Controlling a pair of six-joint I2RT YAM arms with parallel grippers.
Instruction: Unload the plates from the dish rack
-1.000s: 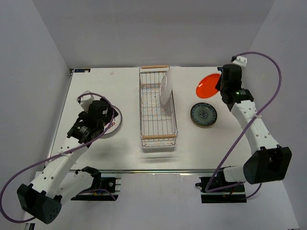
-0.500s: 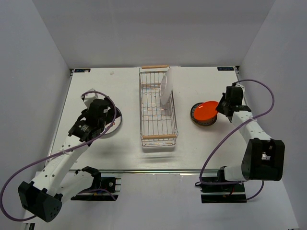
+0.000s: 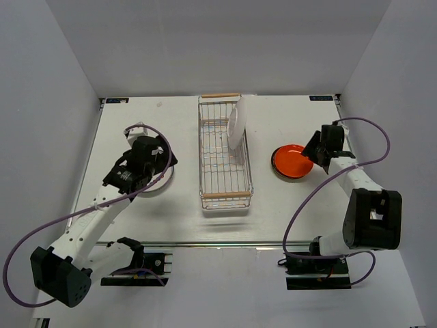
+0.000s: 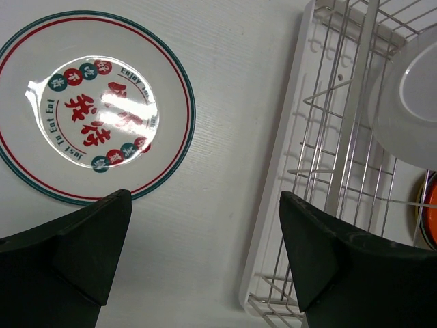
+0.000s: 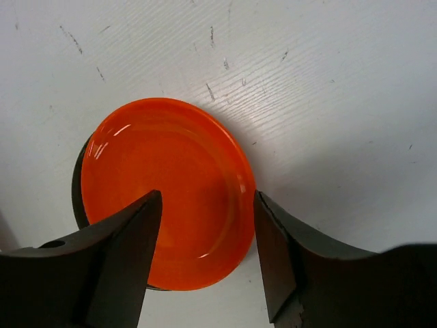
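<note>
The dish rack (image 3: 225,195) stands mid-table with one white plate (image 3: 236,126) upright in its far half. An orange-red plate (image 3: 290,161) lies flat on a dark plate to the rack's right. My right gripper (image 3: 314,153) hovers at its right edge, open; in the right wrist view its fingers (image 5: 130,232) stand apart over the orange plate (image 5: 171,171), not gripping it. My left gripper (image 3: 161,162) is open over the table between the rack (image 4: 341,171) and a white plate with red marks (image 4: 95,102). The racked plate (image 4: 410,109) shows at the upper right of the left wrist view.
Only the dark rim (image 5: 76,195) of the lower plate shows under the orange one. The rack's white drip tray (image 4: 280,205) lies close to the left gripper's right finger. Grey walls enclose the table on three sides.
The right arm swung the orange plate from the back right down onto the dark patterned plate, then its jaws opened and let go. The left arm shifted slightly toward the rack.
</note>
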